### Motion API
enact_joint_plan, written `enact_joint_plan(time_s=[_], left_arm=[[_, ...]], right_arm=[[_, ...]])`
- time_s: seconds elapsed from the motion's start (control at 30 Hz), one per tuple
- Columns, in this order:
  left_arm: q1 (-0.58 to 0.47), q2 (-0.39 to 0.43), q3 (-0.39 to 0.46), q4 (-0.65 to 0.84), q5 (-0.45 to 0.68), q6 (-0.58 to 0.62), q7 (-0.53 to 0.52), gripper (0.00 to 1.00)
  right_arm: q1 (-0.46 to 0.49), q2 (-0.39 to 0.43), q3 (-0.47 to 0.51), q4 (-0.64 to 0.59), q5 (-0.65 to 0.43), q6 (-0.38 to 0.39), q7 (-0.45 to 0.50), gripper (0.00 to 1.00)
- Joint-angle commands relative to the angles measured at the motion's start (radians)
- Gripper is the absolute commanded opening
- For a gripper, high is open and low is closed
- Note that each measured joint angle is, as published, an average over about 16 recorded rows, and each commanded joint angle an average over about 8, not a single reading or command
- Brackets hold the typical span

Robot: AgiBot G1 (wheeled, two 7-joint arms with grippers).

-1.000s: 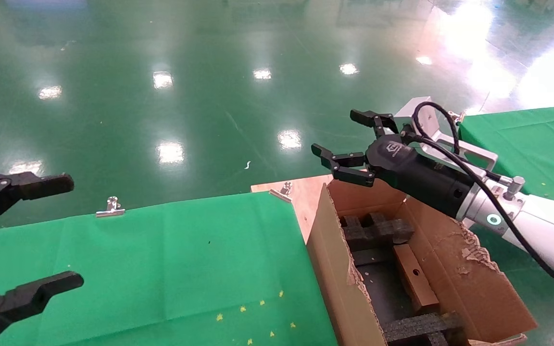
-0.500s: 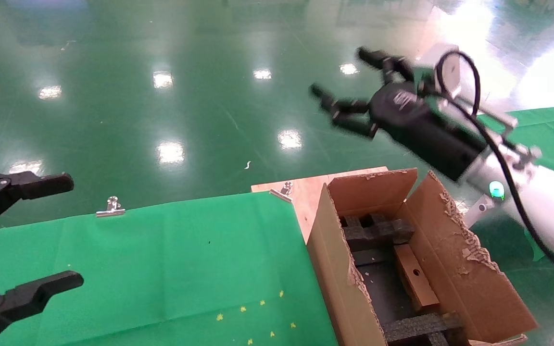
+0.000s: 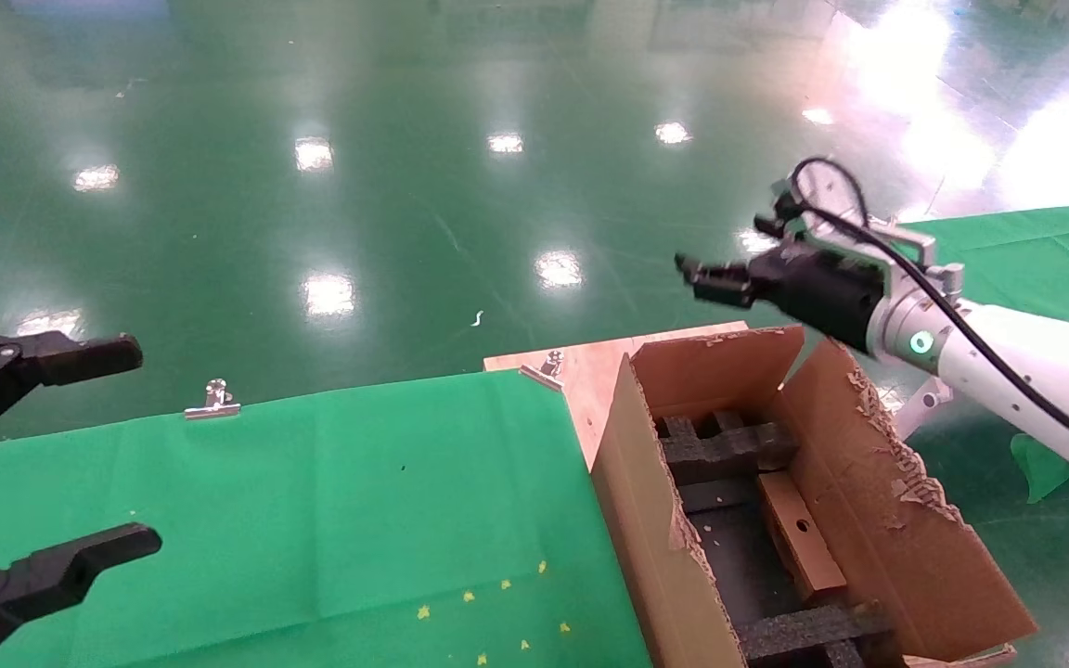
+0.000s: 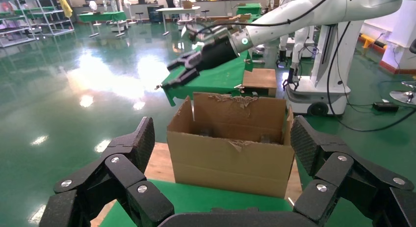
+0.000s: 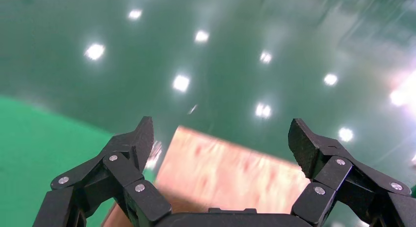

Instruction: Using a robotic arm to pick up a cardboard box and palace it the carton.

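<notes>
The small brown cardboard box (image 3: 799,538) with a round hole lies inside the carton (image 3: 878,501), between black foam inserts (image 3: 729,448). My right gripper (image 3: 727,250) is open and empty, in the air above and beyond the carton's far flap. It also shows in the left wrist view (image 4: 174,75). In its own view the right gripper (image 5: 221,134) looks down on a wooden board (image 5: 230,173). My left gripper (image 3: 131,445) is open and empty, parked at the far left over the green cloth. Its own view, with the left gripper (image 4: 223,138) in front, faces the carton's (image 4: 228,158) side.
A green cloth-covered table (image 3: 312,501) lies left of the carton, held by metal clips (image 3: 212,401). A wooden board (image 3: 590,371) sticks out at the carton's far corner. A second green table (image 3: 1036,260) stands at the right. Shiny green floor lies beyond.
My right arm lifted up from the carton's far end, then drew back to the right and lower, with the gripper open and empty throughout. The left gripper and the cardboard box have not moved.
</notes>
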Motion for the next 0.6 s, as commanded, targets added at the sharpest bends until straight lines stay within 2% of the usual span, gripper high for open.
enact_joint_plan(time_s=[0.03, 0.6], left_arm=[[0.0, 0.0, 0.0, 0.0, 0.0, 0.0, 0.0, 1.0], [0.0, 0.0, 0.0, 0.0, 0.0, 0.0, 0.0, 1.0]], right_arm=[[-0.016, -0.01, 0.047, -0.003, 0.057, -0.068, -0.062, 1.0], [-0.153, -0.094, 0.451, -0.027, 0.545, -0.645, -0.594, 1.0]])
